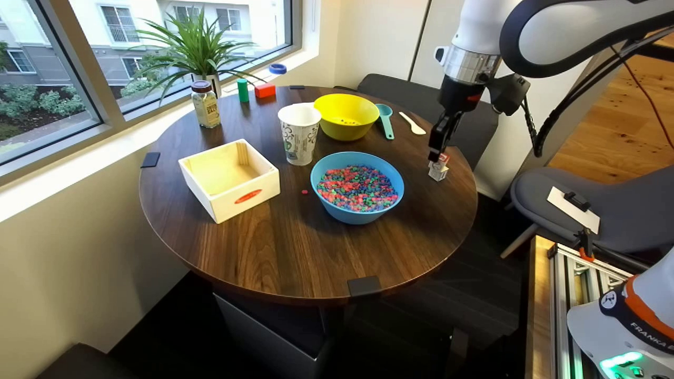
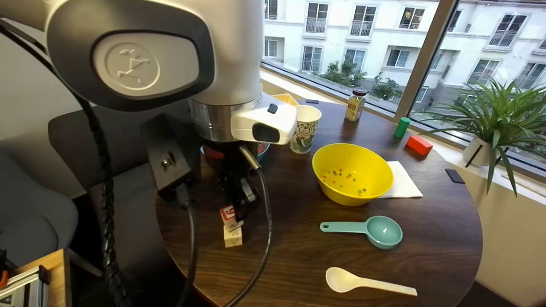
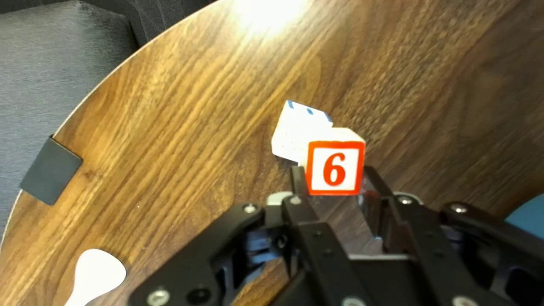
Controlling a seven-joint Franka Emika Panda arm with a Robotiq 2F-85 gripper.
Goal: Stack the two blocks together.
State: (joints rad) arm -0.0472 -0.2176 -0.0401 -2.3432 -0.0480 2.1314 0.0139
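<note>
The block with the red 6 [image 3: 335, 168] is clamped in the robot's claw [image 3: 335, 180], just above the lower block [image 2: 233, 237], which stands on the table [image 1: 295, 252]. In the wrist view the lower block peeks out at 11 o'clock, turned at a different angle. From an exterior view the upper one looks tilted; whether the two touch, I can't tell. I'd call this the placing step, near its end. Next it probably wants squaring up, a gentle lowering, then a soft letting go, or the top block could slide off.

In the wrist view, the table's edge curves by at 10 o'clock, a grey chair [image 3: 63, 76] past it, and a white spoon [image 3: 100, 272] lies well apart at 8. In an exterior view the blue bowl [image 1: 321, 196] sits around 9 o'clock, wood between; the near edge is at 3. Straight up seems the safest way out.
</note>
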